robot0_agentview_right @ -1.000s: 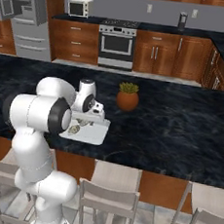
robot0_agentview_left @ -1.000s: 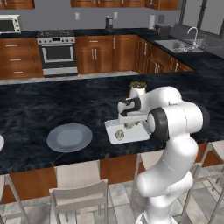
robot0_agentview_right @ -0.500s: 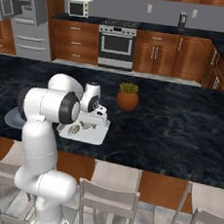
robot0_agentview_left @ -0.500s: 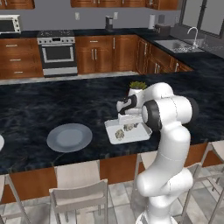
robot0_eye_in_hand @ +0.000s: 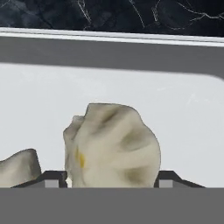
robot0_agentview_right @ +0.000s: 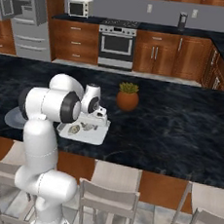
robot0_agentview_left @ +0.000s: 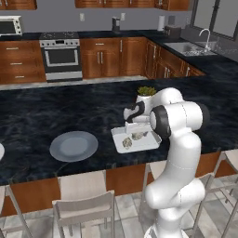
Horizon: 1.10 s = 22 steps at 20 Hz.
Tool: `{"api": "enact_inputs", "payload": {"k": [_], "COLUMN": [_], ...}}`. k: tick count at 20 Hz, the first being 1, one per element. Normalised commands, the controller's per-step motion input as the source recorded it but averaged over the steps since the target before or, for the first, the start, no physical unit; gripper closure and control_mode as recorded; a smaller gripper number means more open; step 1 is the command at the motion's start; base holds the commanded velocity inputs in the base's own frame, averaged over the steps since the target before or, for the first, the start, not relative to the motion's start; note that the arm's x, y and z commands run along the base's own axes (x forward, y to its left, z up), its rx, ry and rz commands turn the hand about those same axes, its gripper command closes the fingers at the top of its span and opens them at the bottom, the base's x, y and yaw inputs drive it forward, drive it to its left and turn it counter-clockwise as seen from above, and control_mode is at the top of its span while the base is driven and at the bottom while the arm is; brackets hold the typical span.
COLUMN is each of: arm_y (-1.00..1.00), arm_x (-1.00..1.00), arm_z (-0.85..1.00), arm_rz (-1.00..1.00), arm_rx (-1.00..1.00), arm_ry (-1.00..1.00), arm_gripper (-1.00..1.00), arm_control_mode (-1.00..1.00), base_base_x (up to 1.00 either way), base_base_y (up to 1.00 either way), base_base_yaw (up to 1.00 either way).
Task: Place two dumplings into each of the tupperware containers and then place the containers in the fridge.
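From the left base view, the gripper [robot0_agentview_left: 135, 130] hangs low over the tupperware container [robot0_agentview_left: 148, 144] near the front edge of the dark counter [robot0_agentview_left: 56, 111], three dumplings [robot0_agentview_left: 127, 142] lying in it and a round plate [robot0_agentview_left: 74, 146] well to its left. The right base view shows the same tray with all three lumps beside a potted plant [robot0_agentview_right: 128, 95], the fridge [robot0_agentview_right: 24, 14] far back left. In the hand view one dumpling sits between the two fingertips [robot0_eye_in_hand: 52, 178], which stand apart on either side of it; whether they touch it I cannot tell.

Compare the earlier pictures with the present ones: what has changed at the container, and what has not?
The arm's elbow swung upright above its base while the hand stayed low over the tupperware container. Three dumplings lie inside. Container, plate and potted plant kept their places.
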Motion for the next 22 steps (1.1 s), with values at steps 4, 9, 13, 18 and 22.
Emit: {"api": "enact_inputs", "payload": {"k": [4, 9, 13, 18, 22], "arm_y": [-0.03, -0.24, -0.70, -0.69, -0.37], "arm_x": [-0.02, -0.14, -0.03, 0.00, 0.28], "arm_z": [0.19, 0.48, 0.01, -0.08, -0.34], "arm_rz": [-0.01, -0.05, -0.10, -0.09, -0.01], "arm_rx": [0.00, 0.00, 0.00, 0.01, 0.05], "arm_ry": [0.00, 0.00, -0.01, -0.01, -0.01], "arm_gripper": [-1.00, -1.00, -1.00, -1.00, -1.00], "arm_control_mode": [-1.00, -1.00, -1.00, -1.00, -1.00], "base_base_x": [0.00, 0.00, 0.00, 0.00, 0.00], "base_base_y": [0.00, 0.00, 0.00, 0.00, 0.00], "base_base_yaw": [0.00, 0.00, 0.00, 0.00, 0.00]}}
